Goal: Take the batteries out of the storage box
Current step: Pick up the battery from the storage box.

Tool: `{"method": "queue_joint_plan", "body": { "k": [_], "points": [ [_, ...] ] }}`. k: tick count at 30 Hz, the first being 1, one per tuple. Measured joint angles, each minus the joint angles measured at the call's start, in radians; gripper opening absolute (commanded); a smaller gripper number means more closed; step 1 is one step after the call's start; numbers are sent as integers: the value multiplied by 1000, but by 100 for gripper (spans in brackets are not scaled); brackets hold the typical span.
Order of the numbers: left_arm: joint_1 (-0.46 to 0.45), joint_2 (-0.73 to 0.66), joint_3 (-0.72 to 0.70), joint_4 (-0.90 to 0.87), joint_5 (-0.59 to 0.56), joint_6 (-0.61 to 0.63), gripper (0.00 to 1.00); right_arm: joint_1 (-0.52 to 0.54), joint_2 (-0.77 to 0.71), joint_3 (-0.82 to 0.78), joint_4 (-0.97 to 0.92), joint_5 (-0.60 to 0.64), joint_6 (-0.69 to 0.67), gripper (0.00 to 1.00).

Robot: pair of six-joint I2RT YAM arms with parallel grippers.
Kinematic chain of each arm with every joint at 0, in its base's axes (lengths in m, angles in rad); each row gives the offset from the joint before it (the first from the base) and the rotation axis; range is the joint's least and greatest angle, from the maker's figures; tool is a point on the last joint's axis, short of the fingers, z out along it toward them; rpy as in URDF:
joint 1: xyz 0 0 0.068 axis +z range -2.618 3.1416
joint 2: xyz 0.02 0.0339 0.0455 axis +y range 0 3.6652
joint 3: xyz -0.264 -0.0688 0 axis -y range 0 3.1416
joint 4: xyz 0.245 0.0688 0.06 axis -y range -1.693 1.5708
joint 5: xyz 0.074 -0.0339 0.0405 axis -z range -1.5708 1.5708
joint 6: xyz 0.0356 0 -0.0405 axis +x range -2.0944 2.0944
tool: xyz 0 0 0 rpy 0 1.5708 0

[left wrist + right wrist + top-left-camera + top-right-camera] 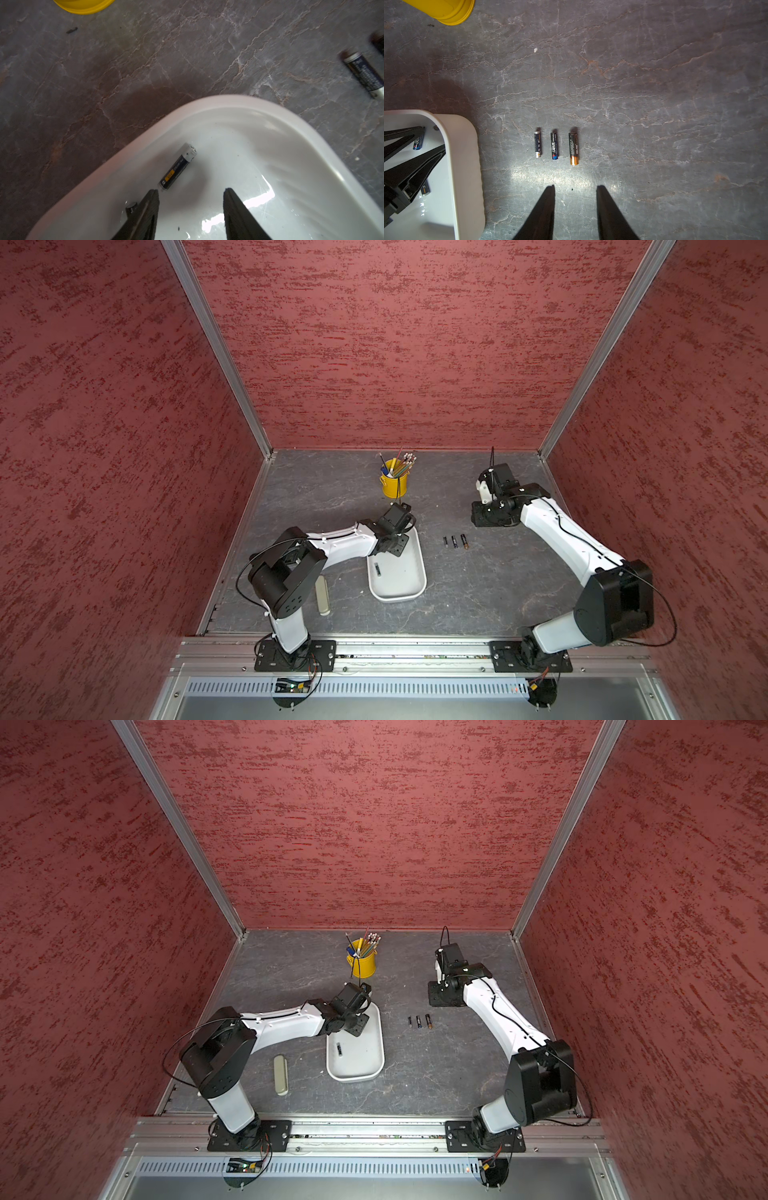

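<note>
Since three batteries (pixel 554 145) were already lined up on the table and more lay in the storage box (pixel 399 585), I'd call this roughly halfway, mid-reach for the next one.

Biggest first: the white box sat in front of the left arm, with the left gripper (pixel 191 190) dipped inside its far end. Its jaws stood apart with nothing between them. The right gripper (pixel 575 187) hung over bare table just short of the row, also parted and empty.

One black-and-silver battery (pixel 178 166) lay on the box floor just ahead of one fingertip (pixel 153 195), beside the gap and not in it. The right wrist view caught a blue-marked battery (pixel 418 142) partly behind those fingers. How many remained in total was hard to say, since the arm hid a lot.

Next move, I reckon: shift sideways to straddle that battery across its width, drop to the floor, pinch it and lift it clear of the rim. It's round and the plastic looked glossy, so it could roll away.

Red textured walls (pixel 415 344) surrounded a dark stone-look tabletop (pixel 332 489). A yellow pencil cup (pixel 394 483) stood at the back and a slim beige case (pixel 322 595) lay beside the left arm.
</note>
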Motion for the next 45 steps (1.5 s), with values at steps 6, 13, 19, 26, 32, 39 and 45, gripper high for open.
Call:
{"method": "queue_joint_plan", "body": {
  "k": [6,13,19,26,32,39,45],
  "points": [
    [4,18,-2,32,0,21,51,-3,1,0,0,-4,0,36],
    [12,33,-4,62,5,31,57,-7,1,0,0,-10,0,36],
    [24,61,-6,68,42,37,60,-7,1,0,0,-16,0,36],
    [29,61,-11,82,80,33,51,-7,1,0,0,-19,0,36],
    [28,61,-11,77,75,8,33,-7,1,0,1,-28,0,36],
    [11,61,-4,54,54,-6,27,-7,0,-2,2,-45,4,36],
    [3,61,29,-24,67,-8,21,-8,-13,-40,19,-69,21,36]
  ]
}}
